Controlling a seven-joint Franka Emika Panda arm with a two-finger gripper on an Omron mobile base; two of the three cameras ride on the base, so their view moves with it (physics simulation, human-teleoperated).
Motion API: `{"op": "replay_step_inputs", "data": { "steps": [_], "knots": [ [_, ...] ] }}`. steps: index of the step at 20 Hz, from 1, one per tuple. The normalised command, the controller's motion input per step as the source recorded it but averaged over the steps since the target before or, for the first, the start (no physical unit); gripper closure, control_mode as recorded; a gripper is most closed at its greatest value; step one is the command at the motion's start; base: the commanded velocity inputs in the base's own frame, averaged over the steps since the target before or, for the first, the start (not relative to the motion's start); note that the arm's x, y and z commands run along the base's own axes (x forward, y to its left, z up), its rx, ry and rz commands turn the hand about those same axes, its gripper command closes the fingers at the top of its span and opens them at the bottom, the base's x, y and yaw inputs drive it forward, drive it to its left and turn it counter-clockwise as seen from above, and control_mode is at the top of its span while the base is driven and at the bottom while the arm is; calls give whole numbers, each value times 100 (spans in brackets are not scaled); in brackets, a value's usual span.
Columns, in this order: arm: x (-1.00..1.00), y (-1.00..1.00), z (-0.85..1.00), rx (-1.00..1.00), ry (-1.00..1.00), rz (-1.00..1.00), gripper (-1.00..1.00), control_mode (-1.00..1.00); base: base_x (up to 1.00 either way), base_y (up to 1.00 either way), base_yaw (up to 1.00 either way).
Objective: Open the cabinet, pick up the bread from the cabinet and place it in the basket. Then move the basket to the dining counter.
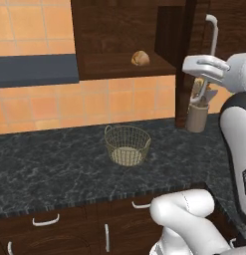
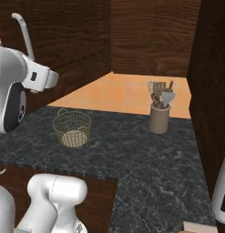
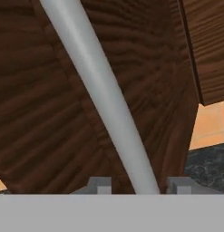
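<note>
- The dark brown wood cabinet (image 1: 119,30) is open; its door (image 1: 182,60) is swung out edge-on, with the long silver bar handle (image 3: 102,97) on it.
- In the hand view the handle runs between the two small grey finger tips (image 3: 99,185) of the gripper (image 3: 139,186); its long way goes from about 11 o'clock down to 6 o'clock.
- The tips stand a little apart, one on each side of the bar; I cannot tell if they squeeze it or have let go.
- The small round golden-brown bread roll (image 1: 140,58) sits on the cabinet shelf; in the left base view it lies at about 9 o'clock from the gripper (image 1: 214,67), near but apart.
- The round tan wire basket (image 1: 127,144) stands on the black speckled counter (image 1: 50,164), at about 6 o'clock from the bread, well below it.
- My guess: the hand must leave the handle and reach sideways to the bread.
</note>
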Motion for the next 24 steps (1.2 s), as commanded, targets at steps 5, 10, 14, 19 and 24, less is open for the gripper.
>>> {"op": "replay_step_inputs", "data": {
  "steps": [5,10,14,19,24],
  "knots": [
    [-31,-26,-4,-4,4,12,-100,-100,0,0,0],
    [0,2,-33,-15,8,15,-100,-100,0,0,0],
    [-76,16,0,-6,16,4,-100,-100,0,0,0],
    [-79,91,-2,0,5,0,-100,-100,0,0,0],
    [-13,93,-34,0,11,-10,-100,-100,0,0,0]
  ]
}}
